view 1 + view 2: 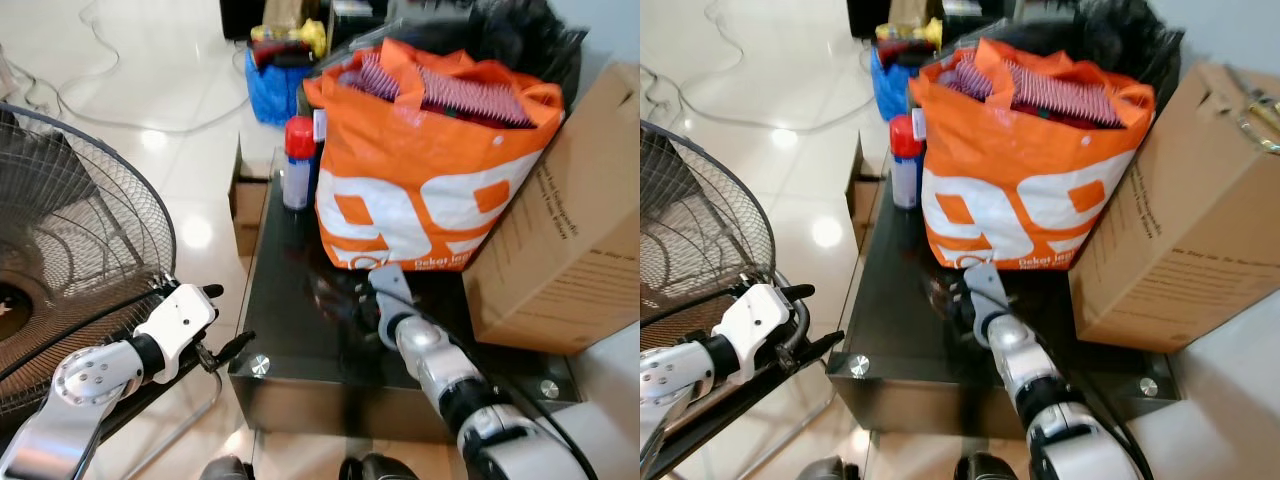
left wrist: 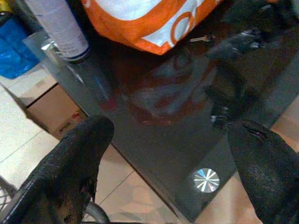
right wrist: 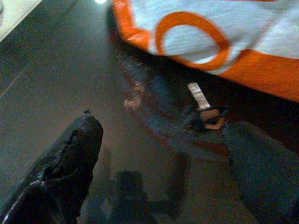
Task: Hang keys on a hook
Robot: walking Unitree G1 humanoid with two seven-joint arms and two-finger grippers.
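Jaws on both grippers stood spread, holding nothing. One right gripper (image 3: 159, 154) hovered low over the dark glass bench (image 1: 300, 330), its two black fingers (image 3: 65, 158) set to either side of a single set of keys (image 3: 203, 108) lying flat on the glass just beside the base of one orange bag (image 1: 430, 170). One left gripper (image 2: 173, 172) hung off the bench's near corner, beside one fan (image 1: 60, 260). One spray can (image 1: 298, 160) with a red cap stood at the bag's left side, and one cardboard box (image 1: 570, 230) leaned against the bag.
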